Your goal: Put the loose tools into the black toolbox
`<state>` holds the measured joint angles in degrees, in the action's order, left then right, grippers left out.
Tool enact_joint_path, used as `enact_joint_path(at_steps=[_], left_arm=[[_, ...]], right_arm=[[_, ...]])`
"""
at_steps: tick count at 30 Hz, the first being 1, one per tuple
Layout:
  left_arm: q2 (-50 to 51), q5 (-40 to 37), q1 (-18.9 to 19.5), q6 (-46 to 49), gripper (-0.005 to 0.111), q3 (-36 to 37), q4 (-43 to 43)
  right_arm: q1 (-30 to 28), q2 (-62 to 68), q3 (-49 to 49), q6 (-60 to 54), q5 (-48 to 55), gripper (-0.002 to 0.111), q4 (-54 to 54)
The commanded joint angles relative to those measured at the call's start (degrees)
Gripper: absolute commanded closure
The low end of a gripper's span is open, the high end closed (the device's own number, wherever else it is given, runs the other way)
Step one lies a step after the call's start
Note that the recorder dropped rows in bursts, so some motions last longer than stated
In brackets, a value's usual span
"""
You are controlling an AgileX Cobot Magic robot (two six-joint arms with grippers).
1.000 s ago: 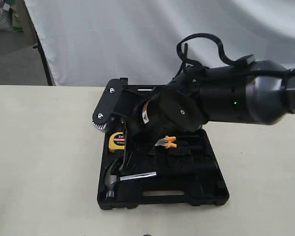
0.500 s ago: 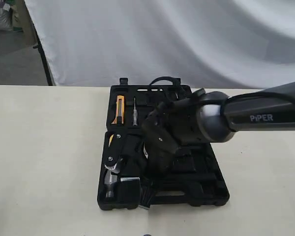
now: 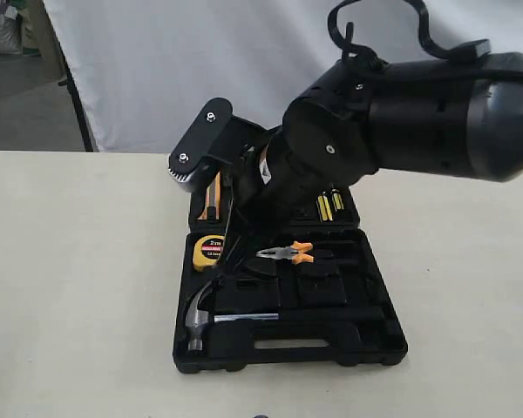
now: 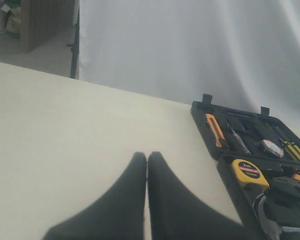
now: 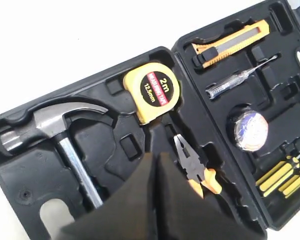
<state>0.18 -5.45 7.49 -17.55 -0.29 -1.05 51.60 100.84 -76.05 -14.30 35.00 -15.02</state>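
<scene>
On the pale table (image 3: 78, 287) the black toolbox (image 3: 379, 335) lies wide open, directly under the right gripper (image 5: 154, 156), whose two fingers are pressed together with nothing between them. The left gripper (image 4: 147, 156) is likewise closed and empty over bare table, with the toolbox apart from it, ahead and to one side. Under the right gripper, the hammer (image 5: 50, 120) sits in its recess to one side of the fingers, the yellow tape measure (image 5: 152, 92) just beyond the fingertips, and the orange-handled pliers (image 5: 192, 167) just beside them.
</scene>
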Motion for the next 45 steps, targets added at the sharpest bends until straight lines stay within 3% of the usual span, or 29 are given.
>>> enact_joint_path(at_steps=[1,10,16,30,45], left_arm=[[-0.2,0.4,1.5,-0.3,0.106,-0.2,-0.3],[-0.2,0.4,1.5,-0.3,0.106,-0.2,-0.3],[-0.2,0.4,1.5,-0.3,0.106,-0.2,-0.3],[-0.2,0.4,1.5,-0.3,0.106,-0.2,-0.3],[-0.2,0.4,1.5,-0.3,0.106,-0.2,-0.3]], right_arm=[[-0.2,1.6,0.2,0.8,-1.4,0.109,0.2],[-0.1,11.7,0.2,-1.0,-7.8,0.109,9.3],[-0.1,21.6,0.1,-2.7,-6.0,0.109,9.5],[-0.2,2.5,-0.7,2.1,4.4,0.109,7.2],[-0.1,-0.7,12.8,4.0,8.0,0.109,16.1]])
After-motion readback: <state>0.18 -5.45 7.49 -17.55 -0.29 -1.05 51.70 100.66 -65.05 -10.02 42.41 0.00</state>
